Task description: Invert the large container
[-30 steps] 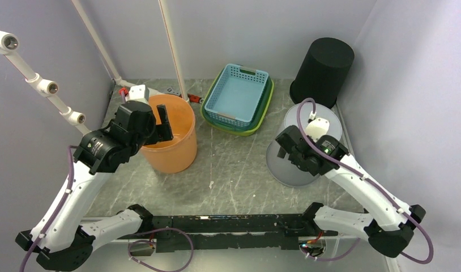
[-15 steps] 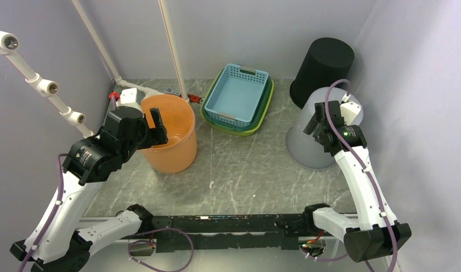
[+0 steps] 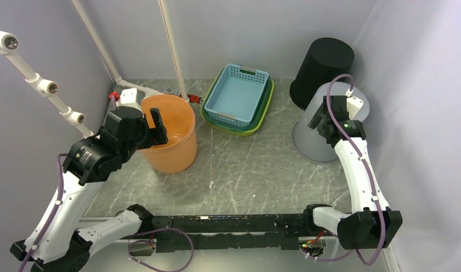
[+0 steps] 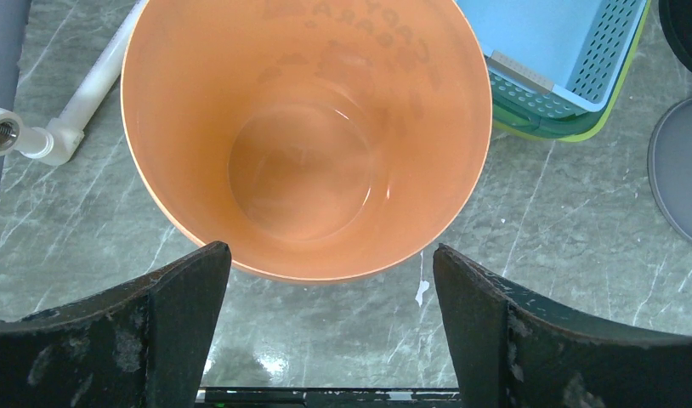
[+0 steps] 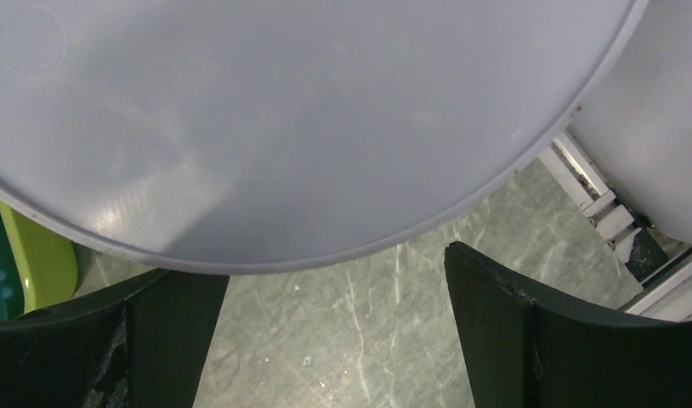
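The grey container [image 3: 312, 143] stands mouth down at the right, its base up near the right wall. My right gripper [image 3: 323, 118] is open just above its side. In the right wrist view the grey surface [image 5: 309, 110] fills the top, and the open gripper [image 5: 334, 263] has only table between its fingers. The orange bucket [image 3: 174, 144] stands upright at the left, and I see into it in the left wrist view [image 4: 300, 161]. My left gripper [image 3: 159, 126] hangs open over its near rim and holds nothing [image 4: 330, 255].
A black bucket [image 3: 323, 68] stands mouth down at the back right, close behind the grey container. Stacked blue and green baskets [image 3: 238, 96] sit at the back centre. White pipes [image 3: 171, 45] rise at the back left, one lying beside the orange bucket [image 4: 70, 127].
The grey container shifted right. My right arm swung right and back with it. My left gripper drew back slightly, then held still.
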Available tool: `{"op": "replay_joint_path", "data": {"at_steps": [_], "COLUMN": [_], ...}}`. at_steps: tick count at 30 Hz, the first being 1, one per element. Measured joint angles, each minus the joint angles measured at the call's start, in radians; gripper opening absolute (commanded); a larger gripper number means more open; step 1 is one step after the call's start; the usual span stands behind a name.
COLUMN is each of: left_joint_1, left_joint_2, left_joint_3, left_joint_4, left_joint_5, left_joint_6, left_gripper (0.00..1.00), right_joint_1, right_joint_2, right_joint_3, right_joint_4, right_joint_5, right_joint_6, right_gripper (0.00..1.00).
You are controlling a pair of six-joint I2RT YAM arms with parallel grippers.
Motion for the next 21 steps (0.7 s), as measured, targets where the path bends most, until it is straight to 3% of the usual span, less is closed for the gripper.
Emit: {"op": "replay_joint_path", "data": {"at_steps": [21], "left_joint_1": [0.0], "left_joint_2": [0.003], "left_joint_3": [0.0], "left_joint_4": [-0.037], "left_joint_5": [0.002], "left_joint_6": [0.0], "left_gripper": [0.94], "right_joint_1": [-0.071], "right_joint_2": [0.05], "right_joint_3": [-0.002], "right_joint_4": [0.14], "right_joint_5": [0.048], "right_joint_6": [-0.039], "right_gripper": [1.0]}}
